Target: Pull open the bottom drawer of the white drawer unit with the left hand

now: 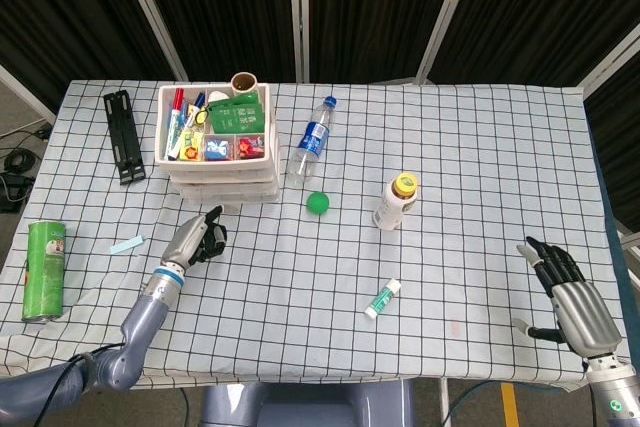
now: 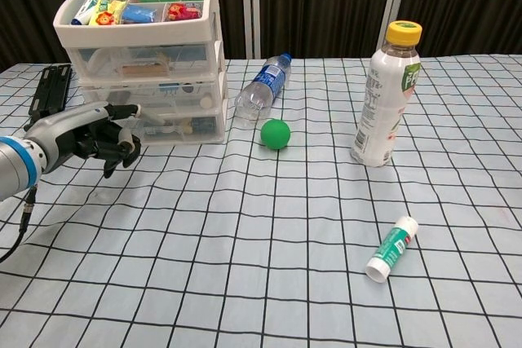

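Black curtain panels are closing off the back, and a grid-checked cloth (image 1: 420, 127) is covering the table. At its far left corner the white drawer unit (image 2: 147, 79) is standing, and its bottom drawer (image 2: 175, 124) is showing barely out from the frame, if at all.

The left hand (image 2: 86, 136) is being held just in front of that drawer, fingers (image 2: 122, 109) curled in a hook and gripping nothing; whether a fingertip is touching the drawer front cannot be told.

A good pull is best made by hooking the fingertips on the drawer front and drawing straight back and low (the light plastic unit could slide along with the drawer).

Translucent glossy drawers are showing clutter inside, and markers are lying in the open top tray.

Well to the unit's right, the right hand (image 1: 572, 297) is being held idle with fingers spread.
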Robot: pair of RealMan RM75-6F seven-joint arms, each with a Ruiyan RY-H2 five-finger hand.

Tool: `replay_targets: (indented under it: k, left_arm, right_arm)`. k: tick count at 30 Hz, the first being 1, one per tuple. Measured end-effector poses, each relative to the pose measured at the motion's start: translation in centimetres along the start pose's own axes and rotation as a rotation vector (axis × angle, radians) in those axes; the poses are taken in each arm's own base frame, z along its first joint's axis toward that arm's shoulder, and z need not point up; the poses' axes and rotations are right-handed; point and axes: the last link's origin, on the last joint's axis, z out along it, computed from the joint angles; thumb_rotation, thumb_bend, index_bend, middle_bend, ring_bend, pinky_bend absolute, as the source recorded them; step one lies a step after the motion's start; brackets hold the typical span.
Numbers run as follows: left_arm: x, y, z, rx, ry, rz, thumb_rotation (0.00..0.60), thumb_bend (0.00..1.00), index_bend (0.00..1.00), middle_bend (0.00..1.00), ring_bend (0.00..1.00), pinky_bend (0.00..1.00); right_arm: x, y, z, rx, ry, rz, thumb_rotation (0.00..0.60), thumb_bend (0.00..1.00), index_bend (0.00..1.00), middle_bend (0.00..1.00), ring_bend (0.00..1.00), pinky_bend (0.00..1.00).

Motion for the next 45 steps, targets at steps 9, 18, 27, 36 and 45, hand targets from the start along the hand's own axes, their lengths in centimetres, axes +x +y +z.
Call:
replay_targets:
  k: [9, 18, 27, 36, 45]
  left_arm:
    - [0.5, -0.7, -1.0, 0.016, 0.003, -0.085, 0.600, 0.79, 0.07, 0.72, 0.76, 0.68]
    - [0.2, -1.4, -0.5, 0.060, -0.085, -0.306, 0.600, 0.80, 0.06, 0.73, 0.76, 0.69]
    - [0.6, -1.1, 0.9, 0.038, -0.092, -0.335, 0.600, 0.80, 0.07, 0.74, 0.77, 0.70]
    - [0.2, -1.2, 1.7, 0.045, -0.097, -0.318, 0.600, 0.80, 0.07, 0.74, 0.77, 0.70]
    - [-0.1, -0.7, 2.3, 0.042, -0.100, -0.309, 0.600, 0.80, 0.07, 0.74, 0.77, 0.70]
  right_arm:
    - [-0.2, -0.2, -0.1, 0.003, -0.004, -0.006, 0.600, 0.02, 0.00, 0.00, 0.00, 0.00]
    - [0.0, -0.1, 0.0, 0.001, 0.000, -0.002, 0.600, 0.02, 0.00, 0.00, 0.00, 0.00]
    - [0.0, 0.0, 0.0, -0.002, -0.001, -0.002, 0.600, 0.02, 0.00, 0.00, 0.00, 0.00]
    - [-0.1, 0.1, 0.1, -0.004, -0.003, -0.002, 0.600, 0.02, 0.00, 0.00, 0.00, 0.00]
    - [-0.1, 0.1, 0.1, -0.006, -0.004, -0.002, 0.600, 0.02, 0.00, 0.00, 0.00, 0.00]
